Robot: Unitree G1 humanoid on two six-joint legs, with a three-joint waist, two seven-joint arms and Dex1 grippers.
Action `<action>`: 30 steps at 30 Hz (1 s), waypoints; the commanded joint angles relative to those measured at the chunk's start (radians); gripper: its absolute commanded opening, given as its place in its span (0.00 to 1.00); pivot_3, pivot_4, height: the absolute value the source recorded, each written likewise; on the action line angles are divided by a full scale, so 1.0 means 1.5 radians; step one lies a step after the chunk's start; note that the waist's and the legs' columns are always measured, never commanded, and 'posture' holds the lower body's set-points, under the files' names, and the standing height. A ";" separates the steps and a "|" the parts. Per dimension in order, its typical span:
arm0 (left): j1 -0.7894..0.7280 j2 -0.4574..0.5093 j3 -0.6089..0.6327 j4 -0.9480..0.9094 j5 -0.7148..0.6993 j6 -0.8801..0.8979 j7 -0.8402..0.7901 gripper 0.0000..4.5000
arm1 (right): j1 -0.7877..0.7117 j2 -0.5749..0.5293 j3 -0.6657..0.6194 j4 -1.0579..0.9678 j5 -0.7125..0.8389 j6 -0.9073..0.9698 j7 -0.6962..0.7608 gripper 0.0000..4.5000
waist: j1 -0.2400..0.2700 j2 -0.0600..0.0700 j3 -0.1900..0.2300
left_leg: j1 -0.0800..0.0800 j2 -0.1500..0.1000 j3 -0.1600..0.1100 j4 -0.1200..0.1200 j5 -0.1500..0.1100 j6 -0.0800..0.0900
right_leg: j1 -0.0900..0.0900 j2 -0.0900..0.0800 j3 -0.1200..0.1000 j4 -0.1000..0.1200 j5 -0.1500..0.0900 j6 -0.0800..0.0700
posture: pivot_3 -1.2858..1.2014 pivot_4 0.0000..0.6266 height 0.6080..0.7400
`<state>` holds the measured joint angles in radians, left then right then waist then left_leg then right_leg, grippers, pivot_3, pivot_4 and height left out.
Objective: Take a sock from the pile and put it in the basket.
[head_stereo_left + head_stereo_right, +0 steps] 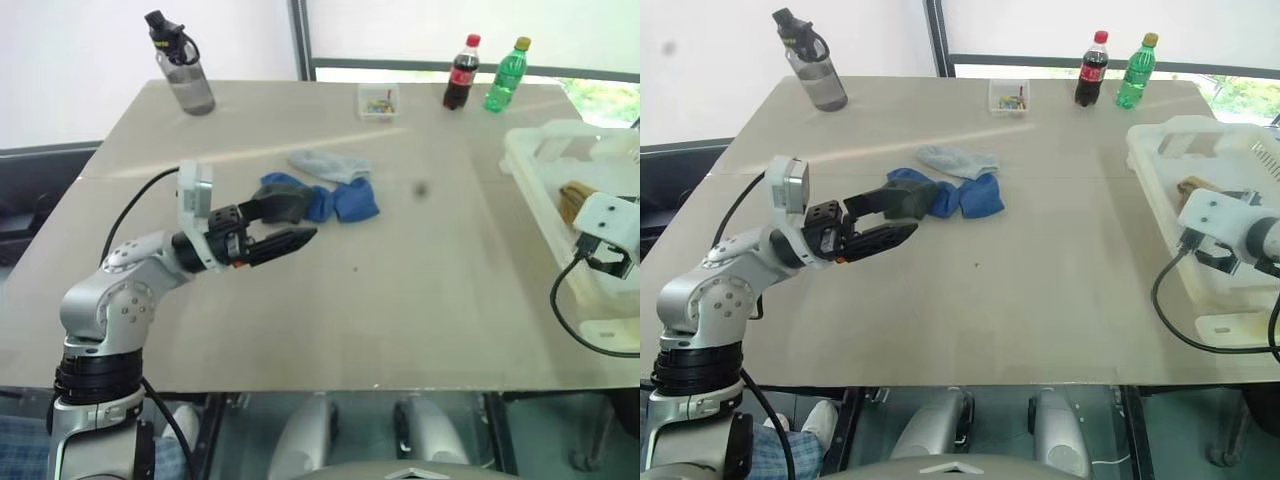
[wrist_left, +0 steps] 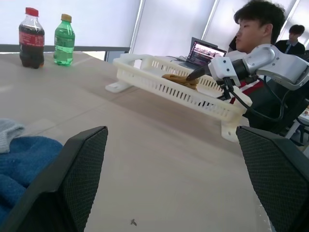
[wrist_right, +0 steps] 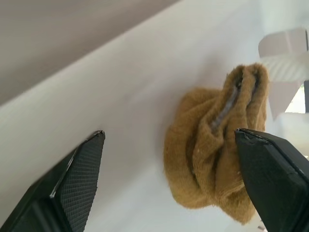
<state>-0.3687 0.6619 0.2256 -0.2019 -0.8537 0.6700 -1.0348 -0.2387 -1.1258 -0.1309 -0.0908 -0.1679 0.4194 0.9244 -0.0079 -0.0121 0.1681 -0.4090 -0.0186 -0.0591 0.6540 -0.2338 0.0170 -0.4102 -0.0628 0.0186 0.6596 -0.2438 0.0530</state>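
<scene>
Mustard sock (image 3: 212, 150) lies in the basket (image 1: 1160, 190) at right, right gripper (image 3: 174, 183) wide open over it, empty. Lift straight out, clear of the rim. Left gripper (image 1: 285, 225) open, empty, beside the pile (image 1: 325, 190) mid-table

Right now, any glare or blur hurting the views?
Left eye view: bright glare streak across the beige tabletop, windows washed out. Left wrist view: the left gripper's black fingers loom soft. Right wrist view: mustard yellow sock sharp in the cream-white plastic basket.
</scene>
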 commanded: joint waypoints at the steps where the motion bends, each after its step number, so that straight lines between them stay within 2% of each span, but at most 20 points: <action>1: -0.018 0.010 0.003 -0.001 0.001 -0.011 -0.013 1.00 | -0.035 -0.013 -0.057 0.005 0.033 0.020 -0.008 0.99 | -0.002 0.000 0.000 | 0.000 0.000 0.000 0.000 0.000 0.000 | 0.000 0.000 0.000 0.000 0.000 0.000 | 0.52 0.24 1.00; 9: -0.015 0.025 0.004 -0.001 0.011 -0.005 -0.016 1.00 | -0.124 0.039 -0.142 0.029 0.178 0.093 -0.009 0.99 | -0.004 0.000 0.000 | 0.000 0.000 0.000 0.000 0.000 0.000 | -0.001 0.000 0.001 0.000 0.000 0.000 | 0.52 0.24 1.00; 13: 0.000 0.038 0.006 -0.005 0.019 -0.001 -0.012 1.00 | -0.116 0.148 -0.188 -0.045 0.316 0.159 -0.011 0.99 | -0.004 0.000 0.000 | 0.000 0.001 -0.001 0.000 0.000 0.000 | 0.000 0.000 0.001 0.000 0.000 0.000 | 0.52 0.24 1.00; 15: 0.013 0.039 0.008 -0.011 0.021 0.005 0.001 1.00 | -0.071 0.224 -0.201 -0.101 0.377 0.164 -0.024 0.99 | -0.004 0.000 0.000 | 0.000 0.000 0.000 -0.001 0.000 0.000 | 0.000 0.000 0.001 0.000 0.000 0.000 | 0.52 0.24 1.00; 17: 0.038 0.040 0.011 -0.025 0.021 0.007 0.007 1.00 | -0.005 0.261 -0.202 -0.153 0.409 0.168 -0.020 0.99 | -0.003 0.000 0.000 | 0.000 0.001 -0.001 -0.001 0.000 0.000 | 0.000 0.001 0.001 0.000 0.000 0.000 | 0.52 0.24 1.00; 23: 0.150 0.051 0.061 -0.102 -0.010 0.020 0.027 1.00 | 0.129 0.249 -0.245 -0.211 0.504 0.157 0.056 0.99 | 0.000 0.001 0.002 | -0.002 -0.001 -0.002 0.000 0.000 0.000 | -0.001 -0.001 0.001 0.000 0.000 0.000 | 0.52 0.24 1.00; 30: 0.279 0.068 0.092 -0.141 0.032 -0.011 0.043 1.00 | 0.250 0.215 -0.257 -0.211 0.513 0.049 0.167 0.99 | -0.001 0.001 0.002 | 0.005 0.002 0.001 -0.001 0.000 0.000 | 0.003 0.001 0.002 0.000 0.000 0.000 | 0.52 0.24 1.00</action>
<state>0.0356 0.7474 0.3168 -0.3662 -0.8137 0.6801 -0.9763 0.1311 -0.7859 -0.4873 -0.3785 0.5858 0.5427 1.1466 -0.0101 -0.0106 0.1714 -0.3997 -0.0154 -0.0574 0.6521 -0.2343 0.0173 -0.4037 -0.0617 0.0222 0.6597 -0.2445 0.0532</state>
